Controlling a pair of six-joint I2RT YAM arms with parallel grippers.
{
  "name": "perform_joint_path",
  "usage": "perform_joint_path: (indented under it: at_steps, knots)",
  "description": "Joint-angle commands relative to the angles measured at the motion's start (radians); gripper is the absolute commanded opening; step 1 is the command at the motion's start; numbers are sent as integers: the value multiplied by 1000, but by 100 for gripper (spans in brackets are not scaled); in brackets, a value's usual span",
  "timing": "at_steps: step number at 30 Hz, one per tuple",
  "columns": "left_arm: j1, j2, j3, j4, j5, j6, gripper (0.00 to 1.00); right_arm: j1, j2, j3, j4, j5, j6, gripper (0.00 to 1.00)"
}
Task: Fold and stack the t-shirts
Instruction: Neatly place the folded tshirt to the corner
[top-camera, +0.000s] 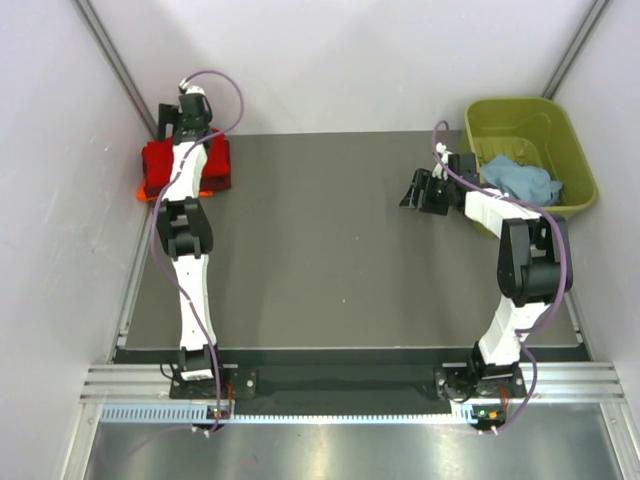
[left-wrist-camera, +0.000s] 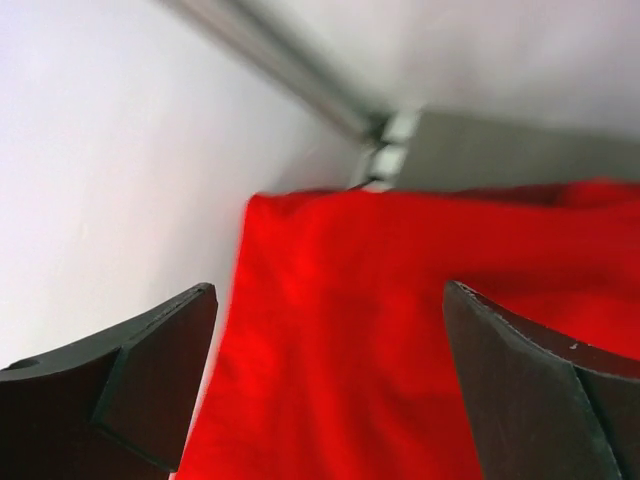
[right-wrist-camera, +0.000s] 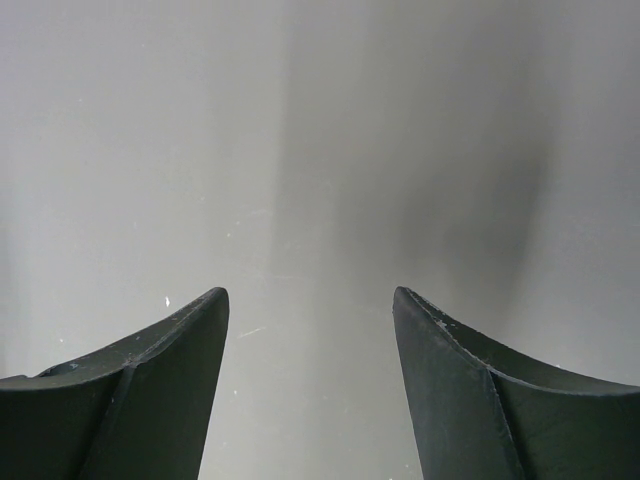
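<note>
A folded bright red t-shirt (top-camera: 217, 166) lies at the far-left corner of the table, on top of an orange one whose edge (top-camera: 143, 192) shows beneath it. My left gripper (top-camera: 188, 138) hovers over this pile. In the left wrist view its jaws (left-wrist-camera: 328, 298) stand wide open, with the red cloth (left-wrist-camera: 420, 230) below and nothing between the fingers. A light blue t-shirt (top-camera: 520, 180) lies crumpled in the olive-green tub (top-camera: 578, 150). My right gripper (top-camera: 418, 195) hangs open just left of the tub, over bare table (right-wrist-camera: 320, 120), holding nothing (right-wrist-camera: 310, 295).
White walls close in the table on the left, back and right. A metal post (left-wrist-camera: 290, 70) runs along the wall corner right behind the red pile. The tub stands at the far-right corner against the wall.
</note>
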Motion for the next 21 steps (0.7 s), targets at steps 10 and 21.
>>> perform_joint_path:
  at_steps: [10, 21]
  knots:
    - [-208, -461, -443, 25, 337, -243, 99, 7, -62, 12, 37, 4, -20, 67]
    - [-187, -366, -474, -149, 418, -263, 68, 5, -71, -20, 45, 0, -25, 67]
